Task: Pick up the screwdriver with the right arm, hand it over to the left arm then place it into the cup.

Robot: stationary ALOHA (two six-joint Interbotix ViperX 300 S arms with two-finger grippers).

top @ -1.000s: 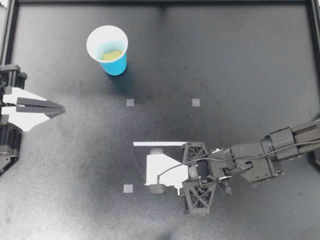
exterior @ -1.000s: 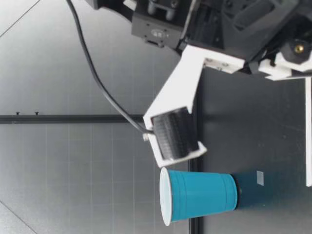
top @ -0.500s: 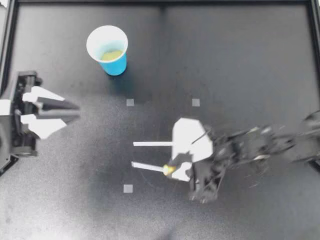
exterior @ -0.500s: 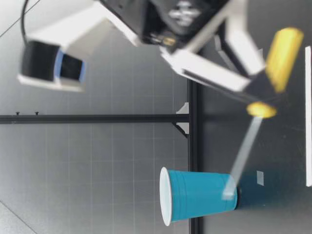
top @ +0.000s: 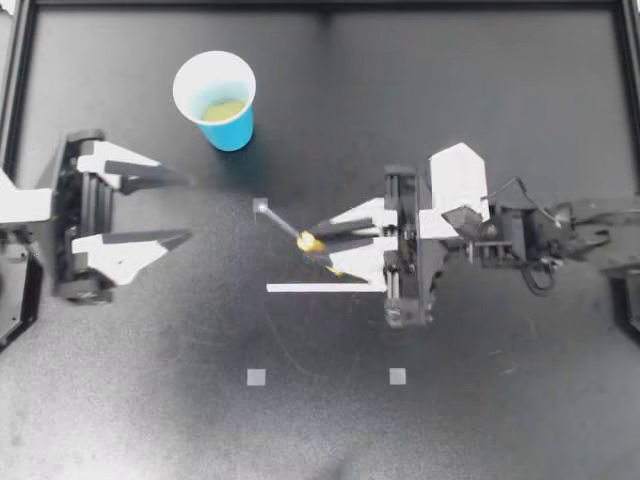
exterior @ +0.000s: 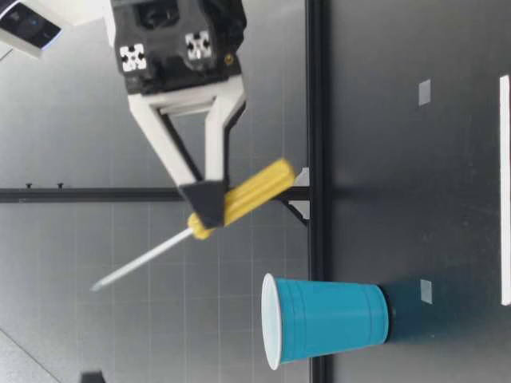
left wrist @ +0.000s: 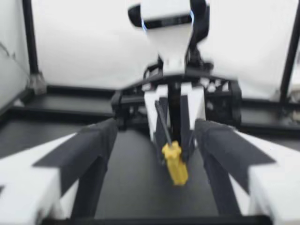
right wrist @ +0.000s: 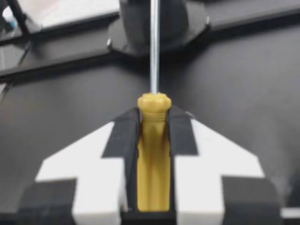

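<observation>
Screwdriver (top: 303, 240) seen from above: its yellow handle is clamped between the fingers of my right gripper (top: 320, 248) near the middle of the table (top: 480, 100). The thin shaft slants out toward my left arm's side, and the fingers cover most of the handle. My left gripper (top: 188, 209) stands well apart, fingers spread wide and empty. The blue cup (top: 234, 130) stands upright farther back; something yellowish inside it is too unclear to name. A white strip (top: 315, 288) lies flat just beside my right gripper.

From table height, my right gripper (exterior: 209, 203) holds the screwdriver (exterior: 251, 191) clear of the table and tilted, shaft tip higher than the handle. The arm is cut off at the edge.

The left wrist view is blurred. My left gripper's fingers (left wrist: 101, 140) stand apart on either side, with the yellow handle ahead between them; the shaft is hard to make out.

In the right wrist view both pads press the handle, and the shaft's tip is cut off.
</observation>
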